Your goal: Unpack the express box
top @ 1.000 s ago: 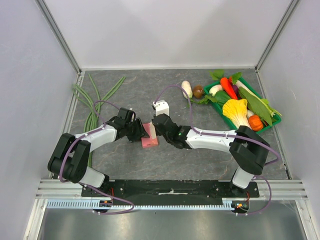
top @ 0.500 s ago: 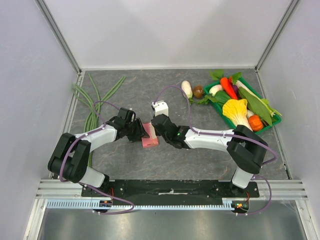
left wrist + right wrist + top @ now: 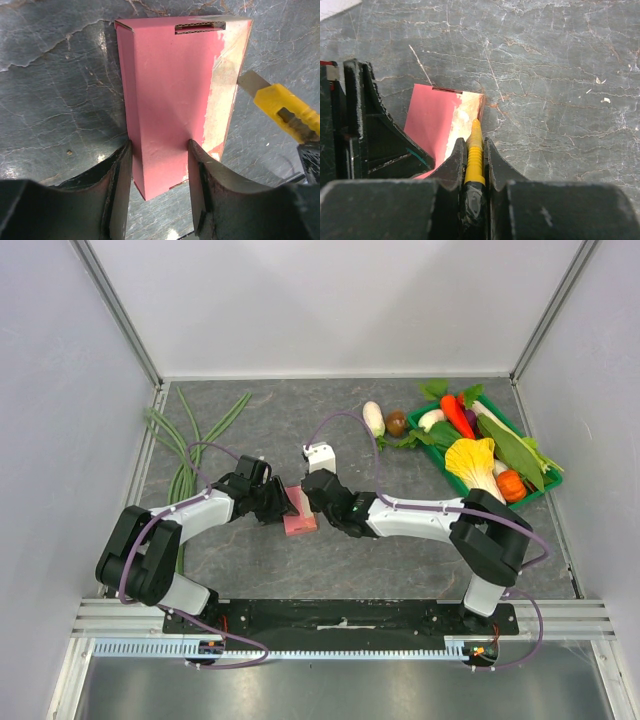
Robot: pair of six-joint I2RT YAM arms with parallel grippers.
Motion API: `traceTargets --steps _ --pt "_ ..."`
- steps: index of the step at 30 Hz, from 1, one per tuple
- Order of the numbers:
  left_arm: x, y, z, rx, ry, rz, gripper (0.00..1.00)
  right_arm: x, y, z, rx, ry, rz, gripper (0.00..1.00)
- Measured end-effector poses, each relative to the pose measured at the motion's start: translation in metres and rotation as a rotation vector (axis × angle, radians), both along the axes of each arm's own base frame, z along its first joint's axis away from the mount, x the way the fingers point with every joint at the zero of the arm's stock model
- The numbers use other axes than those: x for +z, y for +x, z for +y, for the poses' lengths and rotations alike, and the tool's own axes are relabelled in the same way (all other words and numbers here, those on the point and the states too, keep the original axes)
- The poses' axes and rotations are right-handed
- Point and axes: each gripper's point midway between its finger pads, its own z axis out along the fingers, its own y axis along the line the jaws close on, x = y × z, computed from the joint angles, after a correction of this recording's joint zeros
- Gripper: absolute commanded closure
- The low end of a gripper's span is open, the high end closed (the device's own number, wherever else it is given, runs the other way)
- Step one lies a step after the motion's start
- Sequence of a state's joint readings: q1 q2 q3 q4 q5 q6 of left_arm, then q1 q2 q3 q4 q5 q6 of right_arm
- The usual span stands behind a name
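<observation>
Slitting the tape calls for a steady box: the left pincer [image 3: 159, 150] clamps the 6 o'clock end of the express box [image 3: 170, 95] at the centre of the bench [image 3: 560, 75]. The right pincer [image 3: 474, 147], gripping the utility knife [image 3: 282, 105], sets the blade at the taped 3 o'clock edge. Draw shallow, along the seam.

We note bright, even light, soft shadows on the table [image 3: 400, 570]; wrist views blur their nearest fingers [image 3: 115, 200].
</observation>
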State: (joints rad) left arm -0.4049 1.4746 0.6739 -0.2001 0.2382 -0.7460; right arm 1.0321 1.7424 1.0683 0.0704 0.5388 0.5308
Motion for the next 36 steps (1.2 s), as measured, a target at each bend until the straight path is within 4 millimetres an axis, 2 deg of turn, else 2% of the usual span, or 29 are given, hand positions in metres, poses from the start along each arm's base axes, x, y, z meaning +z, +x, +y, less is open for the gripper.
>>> traceTargets --steps 8,22,36 --pt "0.001 0.0 -0.001 0.017 -0.012 0.008 0.64 -0.008 -0.001 0.0 -0.005 -0.009 0.016 1.0" --pt "0.001 -0.003 -0.009 0.125 -0.093 0.075 0.72 -0.005 -0.003 -0.002 -0.033 -0.059 0.076 1.0" --pt "0.0 -0.002 -0.009 0.16 -0.13 0.096 0.74 -0.016 -0.019 -0.006 -0.009 -0.116 0.111 1.0"
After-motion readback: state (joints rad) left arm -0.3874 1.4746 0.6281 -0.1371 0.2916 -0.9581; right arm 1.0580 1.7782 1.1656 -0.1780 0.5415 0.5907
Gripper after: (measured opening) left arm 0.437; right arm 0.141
